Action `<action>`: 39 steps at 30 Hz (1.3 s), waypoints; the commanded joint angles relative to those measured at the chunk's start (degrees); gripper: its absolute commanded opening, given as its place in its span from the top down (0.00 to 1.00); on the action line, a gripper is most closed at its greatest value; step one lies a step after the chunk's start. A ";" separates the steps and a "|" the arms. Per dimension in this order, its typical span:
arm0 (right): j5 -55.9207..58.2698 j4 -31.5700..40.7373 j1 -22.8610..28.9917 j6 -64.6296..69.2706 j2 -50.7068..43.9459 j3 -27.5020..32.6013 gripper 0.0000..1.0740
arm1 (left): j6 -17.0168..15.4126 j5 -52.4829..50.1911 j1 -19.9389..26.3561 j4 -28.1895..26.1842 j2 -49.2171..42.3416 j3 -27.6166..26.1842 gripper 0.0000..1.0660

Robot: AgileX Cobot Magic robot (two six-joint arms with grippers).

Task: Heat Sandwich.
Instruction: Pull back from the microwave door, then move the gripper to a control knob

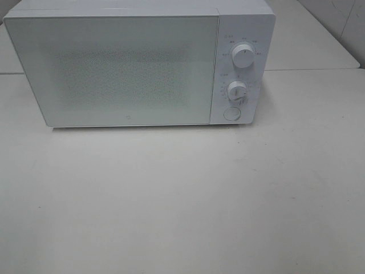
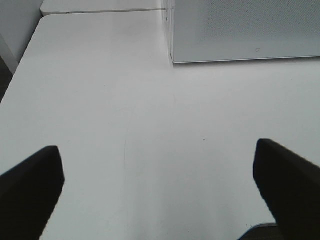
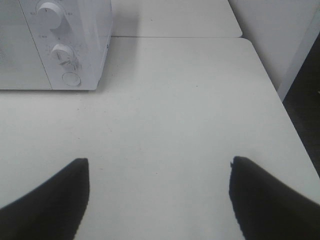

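Sandwich is in neither gripper and in no view; whether it lies behind the shut door cannot be told. Left gripper (image 2: 156,146) stands wide open and empty above the bare table (image 2: 100,100). Right gripper (image 3: 159,160) is likewise spread, holding nothing. Microwave (image 1: 114,68) stands toward the table's far edge, its frosted door (image 1: 131,51) closed and hiding the cavity. Risk: the round button (image 1: 231,113) sits just below the lower knob (image 1: 236,90), and a spread finger pressing there could turn that knob. Starting heat on an empty cavity is the second hazard.
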 commanded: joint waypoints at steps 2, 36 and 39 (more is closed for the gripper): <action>-5.33 0.17 -0.23 0.23 4.24 -0.57 0.30 | 0.11 -0.74 0.29 -0.40 -1.26 0.23 0.08; -45.26 0.11 -0.23 0.52 44.40 -0.57 0.30 | 0.11 -0.74 0.29 -0.40 -1.26 0.23 0.08; -46.98 0.11 -0.23 0.52 46.24 -0.57 0.30 | 0.11 -0.74 0.29 -0.40 -1.26 0.23 0.08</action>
